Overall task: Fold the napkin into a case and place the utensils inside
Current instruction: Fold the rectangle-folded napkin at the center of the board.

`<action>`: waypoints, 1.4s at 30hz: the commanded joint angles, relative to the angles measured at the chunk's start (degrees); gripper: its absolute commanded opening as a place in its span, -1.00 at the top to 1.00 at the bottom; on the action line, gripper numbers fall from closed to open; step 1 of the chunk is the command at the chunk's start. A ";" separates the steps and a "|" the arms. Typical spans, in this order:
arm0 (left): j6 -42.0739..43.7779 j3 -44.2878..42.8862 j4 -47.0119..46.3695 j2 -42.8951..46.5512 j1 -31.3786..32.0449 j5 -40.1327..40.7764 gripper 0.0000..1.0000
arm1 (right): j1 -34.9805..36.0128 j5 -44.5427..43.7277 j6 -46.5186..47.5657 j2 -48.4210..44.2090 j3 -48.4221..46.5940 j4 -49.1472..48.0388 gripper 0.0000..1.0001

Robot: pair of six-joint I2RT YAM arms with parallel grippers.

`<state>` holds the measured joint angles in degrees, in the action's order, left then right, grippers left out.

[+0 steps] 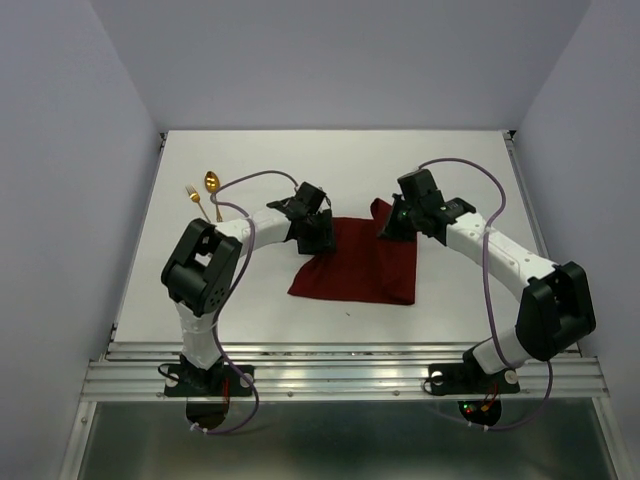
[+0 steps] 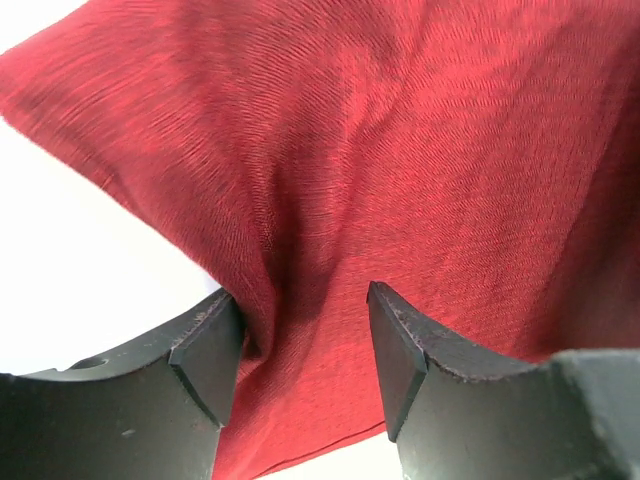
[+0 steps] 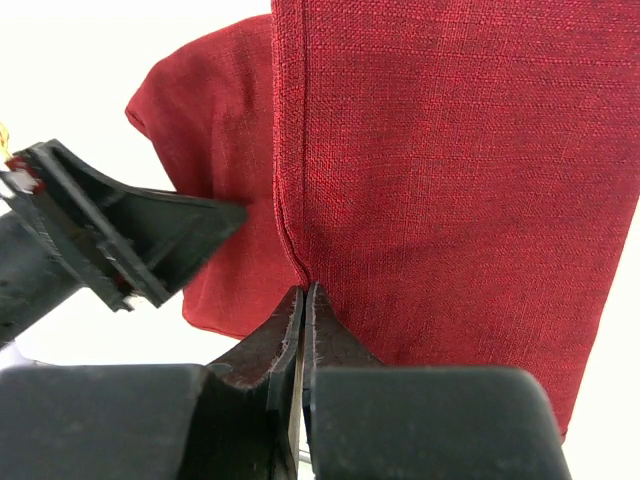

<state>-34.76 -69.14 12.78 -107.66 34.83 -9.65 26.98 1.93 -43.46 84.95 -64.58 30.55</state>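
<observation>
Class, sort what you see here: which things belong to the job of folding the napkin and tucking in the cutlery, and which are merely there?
Belong to the job: napkin, spoon, fork.

Merely there: table, purple cables, metal rail. Nothing else loose shows.

You get bright, even light from above; the white table (image 1: pixel 330 160) blows out in both wrist views. Shadows are soft. The left wrist view blurs the napkin (image 2: pixel 400 150) weave; the right shows it crisp.
</observation>
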 commanded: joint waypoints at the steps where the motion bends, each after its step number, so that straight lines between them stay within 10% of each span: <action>1: 0.84 -1.35 3.74 8.41 -1.69 4.55 -0.25 | 0.00 -0.70 1.80 -2.24 -2.66 0.22 0.99; 19: -1.01 9.90 -0.11 10.80 -6.44 6.84 0.08 | 0.00 0.61 2.59 -1.01 -2.22 -0.40 0.99; 23: -1.10 10.52 -0.82 8.53 -6.44 7.36 0.34 | 0.00 1.40 2.59 -0.66 -2.22 -0.49 0.99; 27: -1.27 12.27 -3.37 6.59 -6.44 7.01 1.00 | 1.23 0.70 2.51 -0.05 -2.83 -1.28 0.99; 42: -0.57 16.06 -5.39 4.56 -6.35 6.13 1.00 | 10.55 1.23 -0.30 8.48 -9.07 -6.90 0.99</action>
<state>-36.69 -55.83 3.36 -100.55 28.08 -4.80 36.53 2.83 -42.33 93.10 -70.98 28.10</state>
